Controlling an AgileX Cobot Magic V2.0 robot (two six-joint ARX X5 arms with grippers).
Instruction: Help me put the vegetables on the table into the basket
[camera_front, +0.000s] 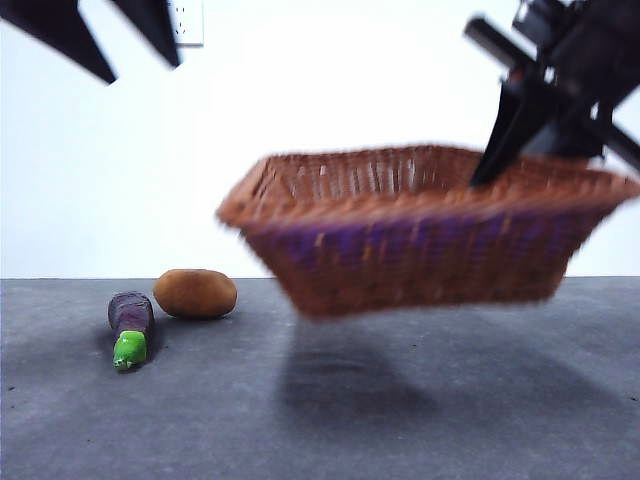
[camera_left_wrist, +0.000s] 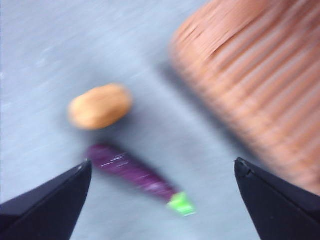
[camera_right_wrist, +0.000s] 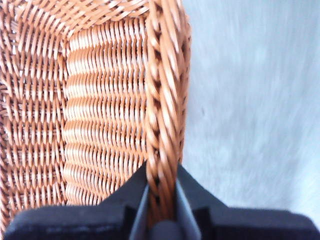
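I have the basket (camera_front: 425, 230) up in the air, clear of the bench (camera_front: 480, 420), hanging at the right of the scene and tipped so its left end rides higher than its underside at the middle; its shadow lies on the bench straight below. My right gripper (camera_right_wrist: 161, 200) is clamped on the braided rim at the basket's far right side, one jaw inside the wall and one outside, and that single pinch is all that carries it. The basket looks empty from what I can see of its inside. The eggplant (camera_front: 130, 325) lies on the bench at the near left, green cap pointing toward me, and the potato (camera_front: 195, 293) sits just beside it, a little farther back and to the right. I cannot find the yellow vegetable in any view. My left gripper (camera_left_wrist: 162, 200) hangs above those two with its jaws wide apart, holding nothing.

My worry is the grip: a wide basket held by one edge wants to swing and twist around the jaws, and the blur in the pictures tells me it is moving fast. If the wicker slips, the basket drops or rotates. If I set it down too far left, it could land on the potato or knock the eggplant away. If the left gripper descends while the basket swings across, the two could collide
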